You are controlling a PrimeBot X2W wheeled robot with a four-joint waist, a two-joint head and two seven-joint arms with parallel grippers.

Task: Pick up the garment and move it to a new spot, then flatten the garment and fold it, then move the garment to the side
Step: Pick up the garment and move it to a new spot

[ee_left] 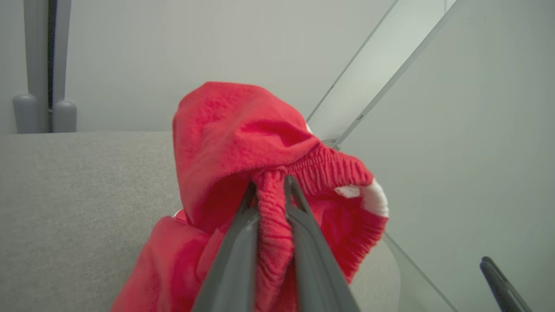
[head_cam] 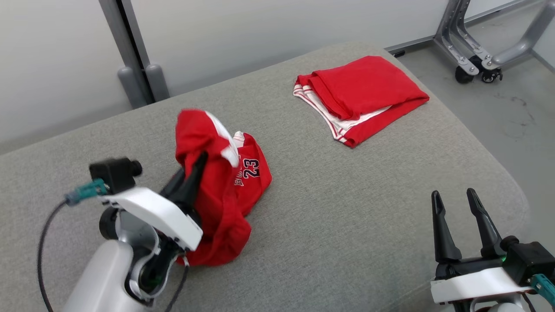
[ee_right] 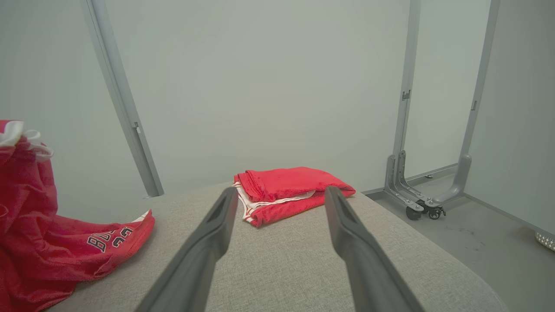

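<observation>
Waistband [ee_left: 321,167] pinched in the left tool [ee_left: 269,184], lifting the red garment [head_cam: 225,190] partly off the gray bench [head_cam: 347,195] (lower half resting there) for carrying; right tool [head_cam: 455,197] hovers spread wide, free to help flatten.

The grey padded surface [head_cam: 338,216] lies bare in the middle and along its near edge, between the crumpled red garment [head_cam: 230,195] on the left and the right gripper [head_cam: 453,195] at the near right. The folded red garment [head_cam: 364,95] occupies the far right part. A grey post [head_cam: 130,52] stands behind the far left edge.
</observation>
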